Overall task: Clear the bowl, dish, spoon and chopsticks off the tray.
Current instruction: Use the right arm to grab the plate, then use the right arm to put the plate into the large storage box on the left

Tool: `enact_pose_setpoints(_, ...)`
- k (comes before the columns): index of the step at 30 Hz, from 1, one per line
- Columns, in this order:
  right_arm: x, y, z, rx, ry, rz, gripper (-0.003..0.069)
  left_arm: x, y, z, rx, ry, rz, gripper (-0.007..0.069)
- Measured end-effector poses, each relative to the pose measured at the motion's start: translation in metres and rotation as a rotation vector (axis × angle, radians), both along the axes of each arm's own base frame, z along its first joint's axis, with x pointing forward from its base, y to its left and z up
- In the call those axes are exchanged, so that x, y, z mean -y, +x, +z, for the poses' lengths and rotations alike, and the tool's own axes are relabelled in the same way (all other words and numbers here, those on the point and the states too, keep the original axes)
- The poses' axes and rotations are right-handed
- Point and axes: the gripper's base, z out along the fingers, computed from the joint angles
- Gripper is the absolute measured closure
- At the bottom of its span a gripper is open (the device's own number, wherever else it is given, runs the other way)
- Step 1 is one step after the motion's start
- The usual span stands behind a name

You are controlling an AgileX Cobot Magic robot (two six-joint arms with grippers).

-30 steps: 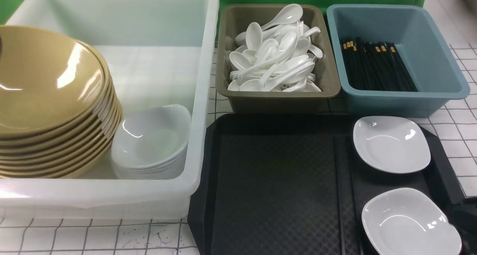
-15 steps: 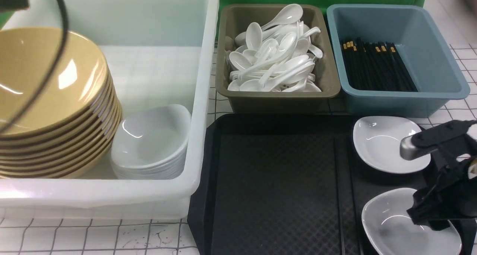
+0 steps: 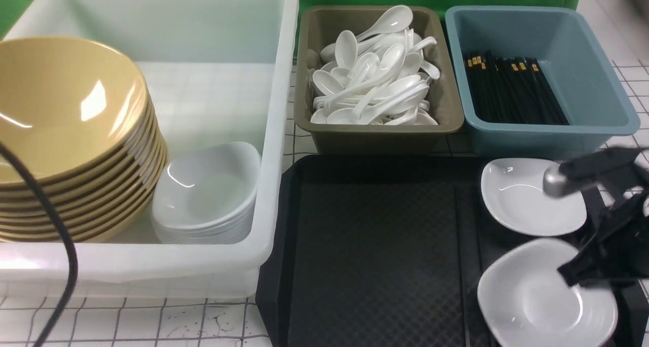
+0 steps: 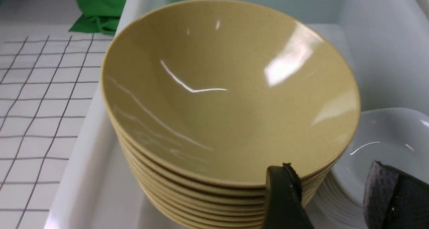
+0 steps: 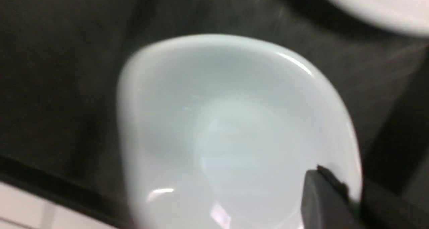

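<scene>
Dish [image 3: 527, 301] pinched by its rim
My right gripper [image 3: 570, 276] clamps only the glossy edge; it may slip onto the tray [image 3: 375, 245].

My right pincer [image 3: 578, 275] black; dish [image 3: 542, 296] white; tray [image 3: 375, 245] black w/ diamond pattern; bowl [image 3: 61, 108] mustard-yellow; olive tub [image 3: 375, 139]; blue tub [image 3: 583, 58]; bench [image 3: 152, 321] white w/ dark grid.

At the right of the tray [image 3: 375, 266], a near dish [image 3: 532, 296] lies before a far dish [image 3: 522, 200]. Left, a tub [image 3: 281, 108] holds bowls [image 3: 66, 134], a dish stack [image 3: 208, 195] right of them. Behind the tray, spoons [image 3: 375, 88] lie in the left bin [image 3: 377, 141], chopsticks [image 3: 512, 91] in the right bin [image 3: 593, 83].
</scene>
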Motion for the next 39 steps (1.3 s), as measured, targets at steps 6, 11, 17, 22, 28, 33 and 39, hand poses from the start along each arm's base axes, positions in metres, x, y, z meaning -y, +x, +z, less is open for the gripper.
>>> enact_pose_setpoints(6, -0.050, 0.007, 0.109, 0.362, 0.286, 0.135, 0.0588, -0.004, -0.003, -0.037, -0.021, -0.019, 0.057, 0.0475)
enact_pose_setpoints(11, -0.137, 0.036, 0.141, 0.434, 0.426, 0.308, 0.0588, -0.002, 0.001, -0.042, 0.031, -0.034, 0.042, 0.0577)
enact_pose_setpoints(17, -0.230, 0.081, 0.118, 0.337, 0.413, 0.412, 0.0588, 0.000, 0.003, -0.038, 0.084, -0.041, 0.025, 0.0633)
enact_pose_setpoints(22, -0.270, 0.108, 0.095, 0.301, 0.329, 0.381, 0.0588, 0.001, 0.003, -0.038, 0.087, -0.062, 0.023, 0.0636)
enact_pose_setpoints(28, -0.301, 0.119, 0.078, 0.272, 0.281, 0.371, 0.0547, 0.001, 0.003, -0.038, 0.087, -0.065, 0.023, 0.0636)
enact_pose_setpoints(33, -0.301, 0.117, 0.078, 0.251, 0.264, 0.368, 0.0405, 0.001, 0.003, -0.038, 0.085, -0.077, 0.019, 0.0636)
enact_pose_setpoints(39, -0.239, 0.113, 0.113, 0.205, 0.160, 0.404, 0.0241, 0.002, 0.002, -0.041, 0.054, -0.103, 0.021, 0.0636)
